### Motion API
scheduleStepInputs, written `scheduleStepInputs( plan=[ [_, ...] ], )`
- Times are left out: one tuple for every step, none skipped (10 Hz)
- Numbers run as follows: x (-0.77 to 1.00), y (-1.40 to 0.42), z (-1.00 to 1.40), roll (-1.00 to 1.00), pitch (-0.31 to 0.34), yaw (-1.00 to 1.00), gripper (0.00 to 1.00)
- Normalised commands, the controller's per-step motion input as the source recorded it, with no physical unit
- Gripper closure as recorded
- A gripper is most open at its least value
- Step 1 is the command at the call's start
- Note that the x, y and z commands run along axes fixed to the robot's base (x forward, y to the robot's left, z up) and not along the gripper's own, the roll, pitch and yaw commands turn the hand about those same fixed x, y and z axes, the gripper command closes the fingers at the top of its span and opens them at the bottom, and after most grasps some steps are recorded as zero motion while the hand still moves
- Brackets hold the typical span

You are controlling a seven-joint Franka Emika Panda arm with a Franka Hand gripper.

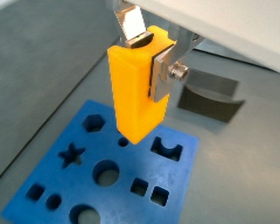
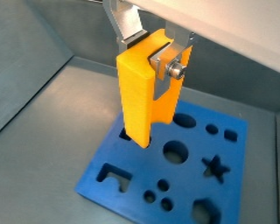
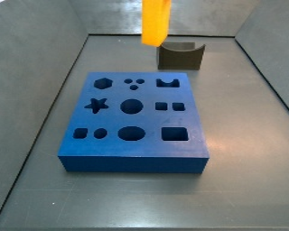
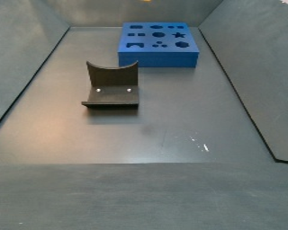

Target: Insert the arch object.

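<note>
Gripper point(image 1: 152, 66) clamped on arch point(image 1: 136, 87), high over board point(image 3: 135, 122) near far edge; misalignment risks jamming.

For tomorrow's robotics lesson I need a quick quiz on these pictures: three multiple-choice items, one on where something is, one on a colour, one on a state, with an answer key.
1. Where is the arch object?
A. lying on the floor
B. between the gripper's fingers, above the blue board
C. inside the dark grey block

2. What colour is the board with shaped holes?
A. blue
B. red
C. green

3. What state is the gripper in?
A. open and empty
B. out of view
C. shut on the arch object

Key: 1 B, both wrist views show it held over the board. 2 A, both side views show it blue. 3 C, a silver finger presses its side.
</note>
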Motion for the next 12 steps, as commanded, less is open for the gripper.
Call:
scheduleStepInputs(
  plan=[
    [0.21,0.21,-0.14,0.00,0.023,-0.84,1.00],
    [0.17,0.17,-0.13,0.00,0.013,-0.87,1.00],
    [0.07,0.09,-0.14,0.00,0.000,-0.96,1.00],
    [0.00,0.00,-0.13,0.00,0.000,-1.00,1.00],
    [0.00,0.00,-0.15,0.00,0.000,-1.00,1.00],
    [0.00,0.00,-0.15,0.00,0.000,-1.00,1.00],
    [0.00,0.00,-0.16,0.00,0.000,-1.00,1.00],
    [0.00,0.00,-0.19,0.00,0.000,-1.00,1.00],
    [0.00,0.00,-0.25,0.02,0.000,-1.00,1.00],
    [0.00,0.00,-0.28,0.02,0.000,-1.00,1.00],
    [0.00,0.00,-0.29,0.01,-0.004,-1.00,1.00],
    [0.00,0.00,-0.37,0.05,-0.010,-1.00,1.00]
  ],
)
